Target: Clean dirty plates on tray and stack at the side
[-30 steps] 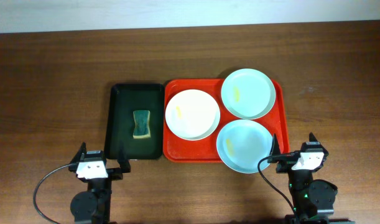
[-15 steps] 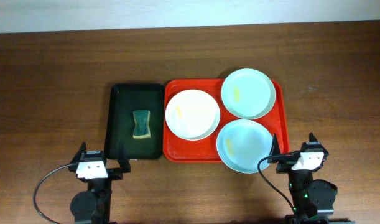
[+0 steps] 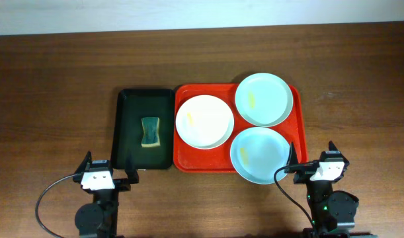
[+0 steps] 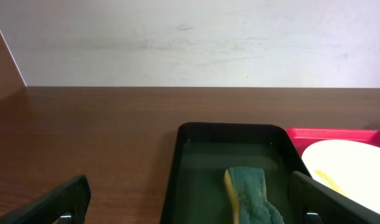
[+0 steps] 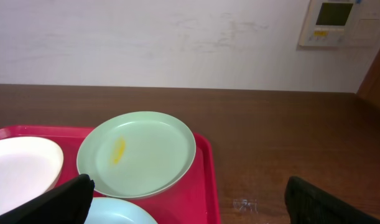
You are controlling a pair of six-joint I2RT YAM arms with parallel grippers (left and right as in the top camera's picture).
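Observation:
The red tray (image 3: 184,160) holds three plates: a white one (image 3: 204,121) at its left, a pale blue-green one (image 3: 264,99) at the back right, and another (image 3: 260,155) at the front right overhanging the rim. Each has a small yellowish smear. My left gripper (image 3: 106,174) is open and empty, near the table's front edge before the green tray. My right gripper (image 3: 314,164) is open and empty, right of the front plate. The right wrist view shows the tray (image 5: 207,180), the back plate (image 5: 137,153) and the white plate's edge (image 5: 18,171).
A narrow dark green tray (image 3: 127,106) stands left of the red tray and holds a green and yellow sponge (image 3: 150,132). The left wrist view shows the sponge (image 4: 250,193) and the green tray (image 4: 227,130). Bare wood table surrounds both trays.

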